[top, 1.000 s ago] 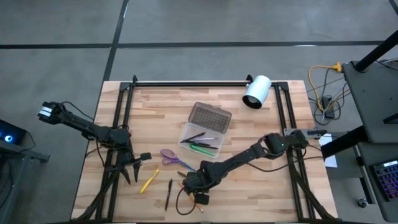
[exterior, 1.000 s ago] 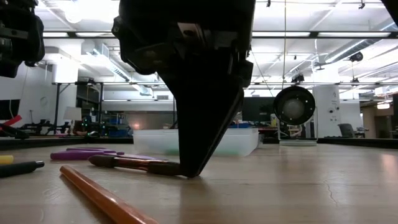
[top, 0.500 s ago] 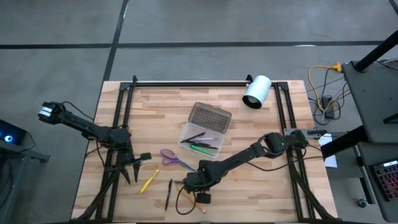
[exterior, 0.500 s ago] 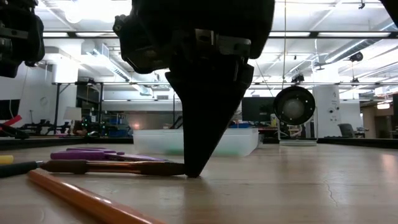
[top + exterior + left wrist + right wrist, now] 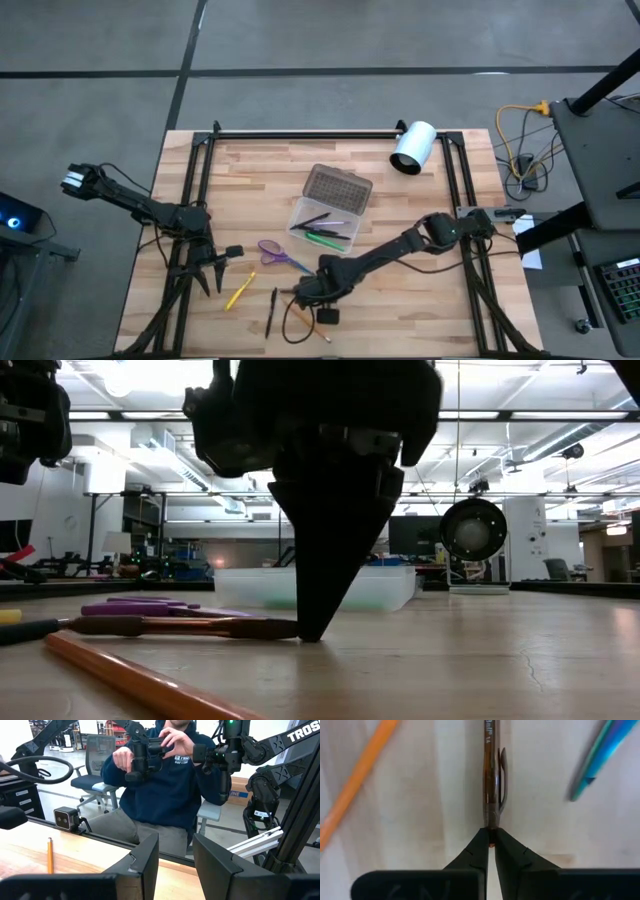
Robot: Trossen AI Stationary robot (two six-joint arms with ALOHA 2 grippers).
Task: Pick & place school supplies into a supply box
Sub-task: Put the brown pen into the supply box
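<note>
Brown pen (image 5: 490, 775) in right hand (image 5: 490, 844)

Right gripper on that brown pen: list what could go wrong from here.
1. The right gripper is shut on only the very end of the brown pen, which lies flat on the table. Lifted, the pen could droop, pivot or slip out.
2. An orange pencil and the scissors lie close by; a swinging pen might knock them.
3. The supply box already holds several pens, so a tilted pen could catch on its rim.
</note>
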